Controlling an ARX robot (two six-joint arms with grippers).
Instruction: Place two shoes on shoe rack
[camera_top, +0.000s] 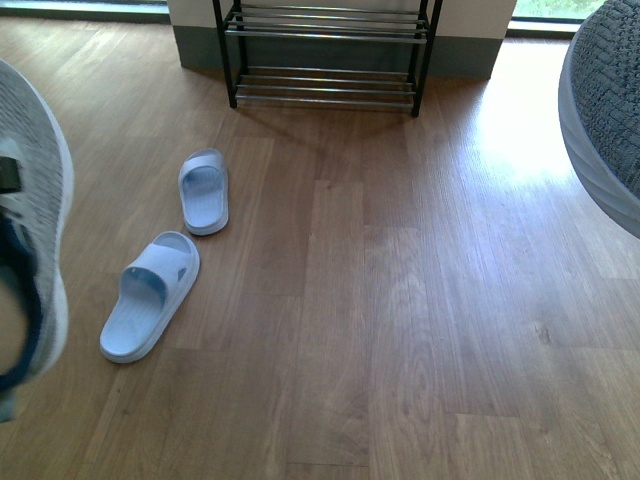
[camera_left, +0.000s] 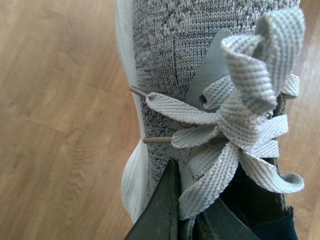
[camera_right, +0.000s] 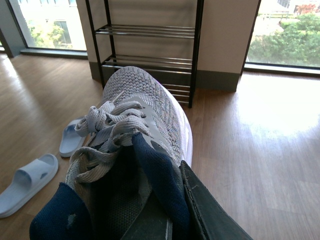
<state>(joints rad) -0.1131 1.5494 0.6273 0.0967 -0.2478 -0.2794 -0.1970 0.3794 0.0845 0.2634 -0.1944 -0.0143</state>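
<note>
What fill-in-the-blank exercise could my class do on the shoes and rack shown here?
The pale blue sandals lie on the wooden ____.
The shoe rack stands against the ____.
The left pincer and right pincer each hold a knit sneaker coloured ____.
Missing words: floor, wall, grey.

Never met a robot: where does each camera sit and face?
Front: on the body, facing forward-down: slides, shoe rack, left sneaker, right sneaker; no arm clear.
Left wrist: on left arm, at left sneaker's laces; left hand shows.
Right wrist: on right arm, over right sneaker toward rack; right hand shows.
Front and right wrist share rack, slides.
</note>
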